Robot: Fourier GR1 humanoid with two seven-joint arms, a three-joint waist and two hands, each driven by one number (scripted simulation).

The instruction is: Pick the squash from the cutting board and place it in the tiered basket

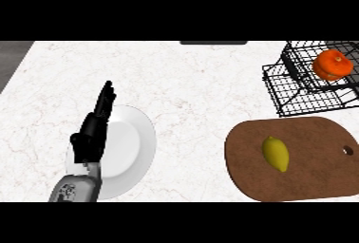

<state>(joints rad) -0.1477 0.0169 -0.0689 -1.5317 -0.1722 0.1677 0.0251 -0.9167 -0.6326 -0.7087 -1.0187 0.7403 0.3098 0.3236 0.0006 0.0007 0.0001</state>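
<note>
Surface (189, 90): pale marbled top that carries everything; the task's things sit toward the right side and the plate toward the left, so the two groups stand well apart.

Cutting board (308, 166): brown and rounded, with a small hole near its right edge; it lies flat at the lower right, just in front of the basket, which makes the carry from one to the other a short one, by my judgement.

Tiered basket (301, 95): black wire frame standing at the upper right, its open tiers reachable from above and from the front; an orange fruit (332, 65) rests in the upper tier, so some room there is taken. The lower tier looks bare, though the wires make that hard to tell.

Plate (133, 147): white and round, lying at the left under the left arm; it plays no part in the task as I read it.

Left hand (91, 135): black, showing over the plate with its fingers (107, 97) straight and close together, pointing away from the robot and holding nothing. It looks to be at rest.

Right hand: does not show in this view.

Squash (276, 153): yellow, smooth, elongated, tapering to both ends; it lies on its side near the middle of the cutting board, not in the basket, with bare board all round it.
</note>
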